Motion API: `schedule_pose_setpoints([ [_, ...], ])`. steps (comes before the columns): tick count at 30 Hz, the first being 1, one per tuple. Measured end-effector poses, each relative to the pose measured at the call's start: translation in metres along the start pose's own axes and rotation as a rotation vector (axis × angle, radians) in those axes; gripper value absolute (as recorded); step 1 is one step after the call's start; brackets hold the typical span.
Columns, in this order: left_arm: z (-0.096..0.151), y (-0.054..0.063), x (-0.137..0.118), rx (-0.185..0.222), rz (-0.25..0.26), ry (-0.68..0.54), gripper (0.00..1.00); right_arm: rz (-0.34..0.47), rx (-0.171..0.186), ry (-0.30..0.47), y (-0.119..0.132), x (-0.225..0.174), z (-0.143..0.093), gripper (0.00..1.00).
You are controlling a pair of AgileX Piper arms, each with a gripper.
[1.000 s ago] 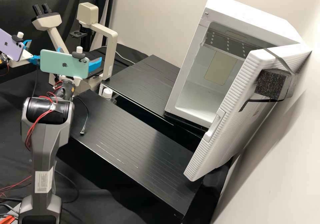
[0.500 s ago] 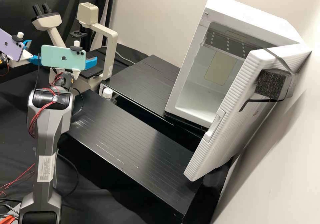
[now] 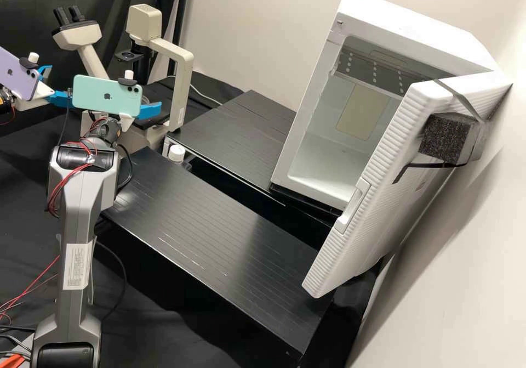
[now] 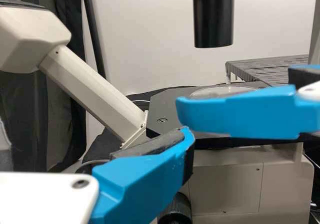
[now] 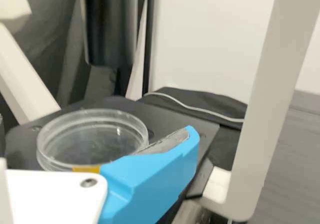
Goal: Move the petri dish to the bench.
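My right gripper (image 3: 149, 110) was at the far left of the scene, by the beige microscope (image 3: 183, 83), with its two bright blue fingers apart. Just beside one of them was the round, clear plastic petri dish (image 5: 92, 141) with a yellow patch low on its side, lying flat on the microscope's black stage (image 5: 172, 115). I could not tell whether that finger touched its wall. My left gripper (image 3: 61, 85) was farther left, its blue fingers apart too, with nothing between them. From my left wrist I saw the dish on the stage, behind a finger of my right gripper.

A mint-green phone (image 3: 104, 98) rode on my right wrist and a purple phone (image 3: 16, 77) on my left. To the right of the microscope lay a far black ridged platform (image 3: 230, 132), and nearer to me a second black ridged platform (image 3: 219, 231). A small white-capped bottle (image 3: 176, 153) stood near the left end of the gap between them. Off to the right was a white box-shaped cabinet (image 3: 400, 22), its ribbed white door (image 3: 378, 176) wide open, with a black foam block (image 3: 446, 137) strapped to it.
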State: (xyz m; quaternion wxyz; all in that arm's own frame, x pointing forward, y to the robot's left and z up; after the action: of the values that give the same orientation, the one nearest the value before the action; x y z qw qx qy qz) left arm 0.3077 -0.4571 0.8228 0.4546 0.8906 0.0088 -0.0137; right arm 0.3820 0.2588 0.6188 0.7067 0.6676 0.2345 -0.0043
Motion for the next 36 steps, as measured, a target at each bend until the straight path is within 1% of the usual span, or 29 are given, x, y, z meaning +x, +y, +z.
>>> schedule_pose_setpoints([
  [4, 0.000, 0.000, 0.000, 0.000, 0.000, 0.000, 1.00, -0.011, 0.022, -0.023, -0.005, 0.005, 0.003, 1.00],
  [6, 0.000, 0.000, 0.000, 0.000, 0.000, 0.000, 1.00, -0.009, 0.016, -0.023, -0.005, 0.006, 0.001, 1.00],
  [11, 0.000, 0.000, 0.000, 0.000, 0.000, 0.000, 1.00, -0.001, 0.033, -0.016, -0.005, 0.008, -0.004, 1.00],
  [16, 0.000, 0.000, 0.000, 0.000, 0.000, 0.000, 1.00, -0.018, 0.006, -0.025, -0.012, 0.012, -0.002, 1.00],
  [18, 0.000, 0.000, 0.000, 0.000, 0.000, 0.000, 1.00, -0.021, 0.011, -0.031, -0.014, 0.012, -0.001, 1.00],
  [19, 0.000, 0.000, 0.000, 0.000, 0.000, 0.000, 1.00, -0.023, 0.014, -0.035, -0.016, 0.013, 0.000, 0.00],
  [25, 0.000, 0.000, 0.000, 0.000, 0.000, 0.000, 1.00, -0.017, 0.007, -0.031, -0.015, 0.015, -0.001, 0.00],
  [30, 0.000, 0.000, 0.000, 0.000, 0.000, 0.000, 1.00, -0.024, -0.018, -0.033, -0.015, 0.015, -0.002, 0.00],
  [32, 0.000, 0.000, 0.000, 0.000, 0.000, 0.000, 1.00, -0.028, -0.022, -0.036, -0.015, 0.015, -0.001, 0.00],
  [36, 0.000, 0.000, 0.000, 0.000, 0.000, 0.000, 1.00, -0.028, -0.013, -0.044, -0.015, 0.015, -0.001, 0.00],
])
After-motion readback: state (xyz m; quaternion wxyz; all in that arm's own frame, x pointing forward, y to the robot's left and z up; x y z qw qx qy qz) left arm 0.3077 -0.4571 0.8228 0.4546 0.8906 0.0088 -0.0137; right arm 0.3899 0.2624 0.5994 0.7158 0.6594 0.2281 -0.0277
